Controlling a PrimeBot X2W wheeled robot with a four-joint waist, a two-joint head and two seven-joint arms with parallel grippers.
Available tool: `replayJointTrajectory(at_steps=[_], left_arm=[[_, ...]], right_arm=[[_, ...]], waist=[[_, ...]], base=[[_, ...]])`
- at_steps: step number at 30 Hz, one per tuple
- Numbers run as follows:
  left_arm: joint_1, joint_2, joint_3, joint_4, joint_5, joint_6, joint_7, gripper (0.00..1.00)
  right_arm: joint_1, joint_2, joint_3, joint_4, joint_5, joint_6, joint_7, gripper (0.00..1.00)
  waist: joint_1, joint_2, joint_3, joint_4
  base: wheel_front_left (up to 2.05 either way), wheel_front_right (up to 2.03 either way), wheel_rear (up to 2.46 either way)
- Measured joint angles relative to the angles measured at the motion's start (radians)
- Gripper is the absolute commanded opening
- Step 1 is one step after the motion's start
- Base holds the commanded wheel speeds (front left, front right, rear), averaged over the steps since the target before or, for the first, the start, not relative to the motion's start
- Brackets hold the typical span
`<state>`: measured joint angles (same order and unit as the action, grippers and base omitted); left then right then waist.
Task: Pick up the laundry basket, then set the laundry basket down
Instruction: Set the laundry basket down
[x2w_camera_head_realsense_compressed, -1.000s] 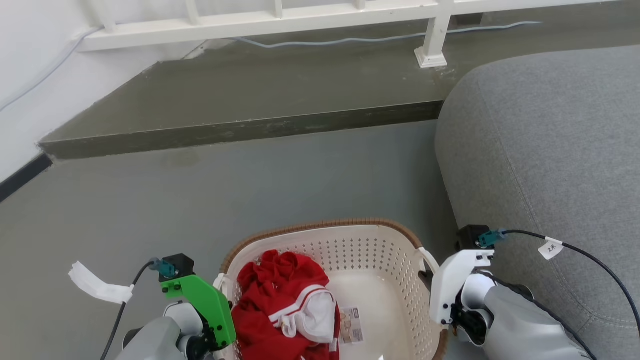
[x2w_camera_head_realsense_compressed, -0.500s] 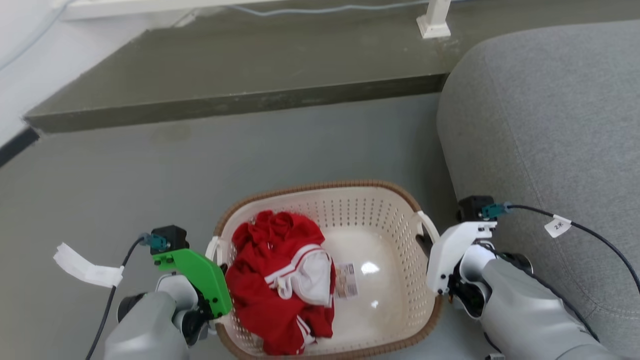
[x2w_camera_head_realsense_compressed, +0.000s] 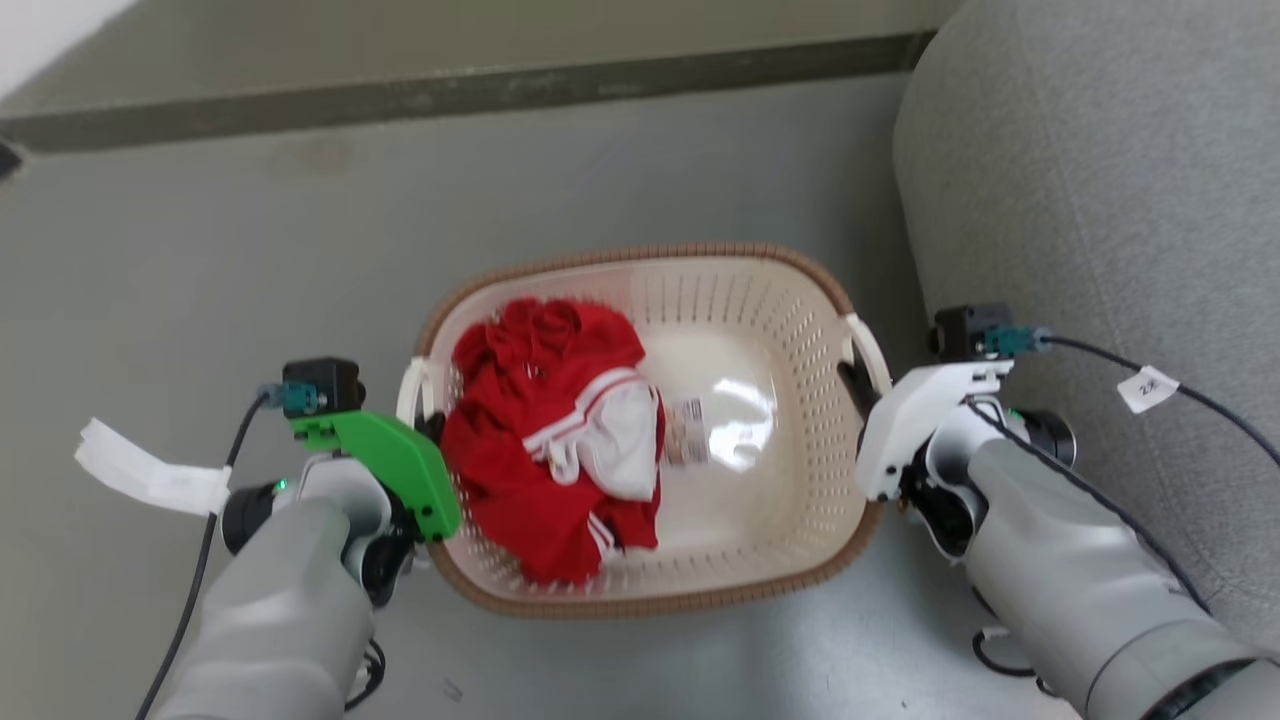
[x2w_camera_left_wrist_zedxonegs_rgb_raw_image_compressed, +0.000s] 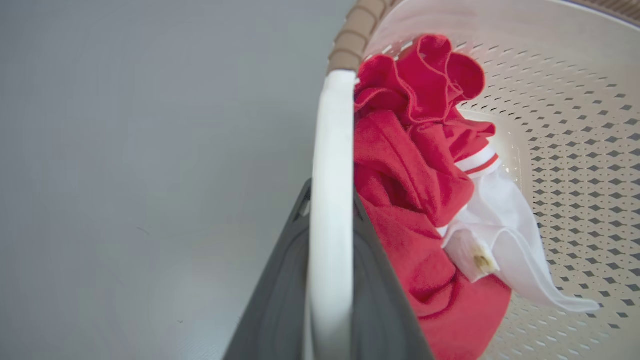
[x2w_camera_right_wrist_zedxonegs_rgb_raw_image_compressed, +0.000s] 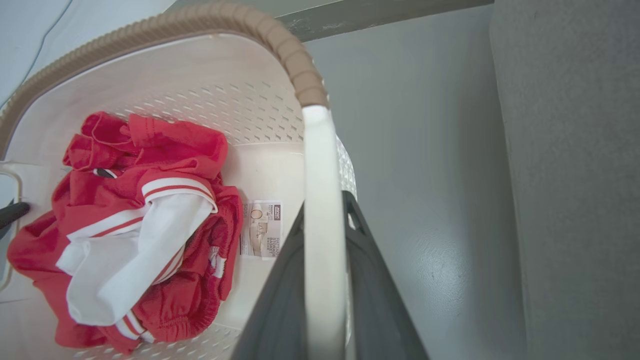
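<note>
The laundry basket (x2w_camera_head_realsense_compressed: 650, 250) is cream-white with perforated sides and a brown woven rim, and it sits level between my two arms above the grey floor. My left gripper (x2w_camera_head_realsense_compressed: 432, 425) is shut on the basket's white left handle (x2w_camera_left_wrist_zedxonegs_rgb_raw_image_compressed: 330, 150), grey fingers (x2w_camera_left_wrist_zedxonegs_rgb_raw_image_compressed: 285, 280) on either side of it. My right gripper (x2w_camera_head_realsense_compressed: 862, 385) is shut on the white right handle (x2w_camera_right_wrist_zedxonegs_rgb_raw_image_compressed: 320, 165). Red and white clothes (x2w_camera_head_realsense_compressed: 550, 440) lie in the basket's left half beside a paper label (x2w_camera_head_realsense_compressed: 685, 445). Whether the basket touches the floor I cannot tell.
A grey sofa (x2w_camera_head_realsense_compressed: 1100, 200) stands close on the right, just beyond my right arm. A raised dark step (x2w_camera_head_realsense_compressed: 450, 90) runs across the floor ahead. Cables with white tags (x2w_camera_head_realsense_compressed: 150, 475) hang from both wrists. Open floor (x2w_camera_head_realsense_compressed: 200, 250) lies to the left and ahead.
The whole picture has slid upward as the camera tipped down, bringing the entire basket into view. Both grippers keep their hold on the handles.
</note>
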<state>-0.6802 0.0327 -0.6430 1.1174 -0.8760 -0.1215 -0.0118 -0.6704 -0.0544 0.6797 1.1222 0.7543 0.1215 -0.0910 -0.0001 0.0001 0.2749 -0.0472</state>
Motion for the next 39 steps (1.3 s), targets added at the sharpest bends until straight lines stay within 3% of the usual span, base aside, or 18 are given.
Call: replayJointTrajectory(at_steps=[13,39], left_arm=[[-0.126,0.003,0.0,-0.018,0.038,0.025,-0.097,0.0],[-0.35,0.008,0.003,-0.019,0.089,0.044,-0.184,0.0]], right_arm=[[-0.124,-0.016,-0.01,-0.007,-0.028,-0.009,-0.102,0.0],[-0.342,-0.043,-0.03,-0.007,-0.05,-0.018,-0.139,0.0]], waist=[[0.0,0.0,0.187,0.008],[0.0002,0.0,0.549,0.021]], base=[[0.0,0.0,0.0],[0.0,0.0,0.0]])
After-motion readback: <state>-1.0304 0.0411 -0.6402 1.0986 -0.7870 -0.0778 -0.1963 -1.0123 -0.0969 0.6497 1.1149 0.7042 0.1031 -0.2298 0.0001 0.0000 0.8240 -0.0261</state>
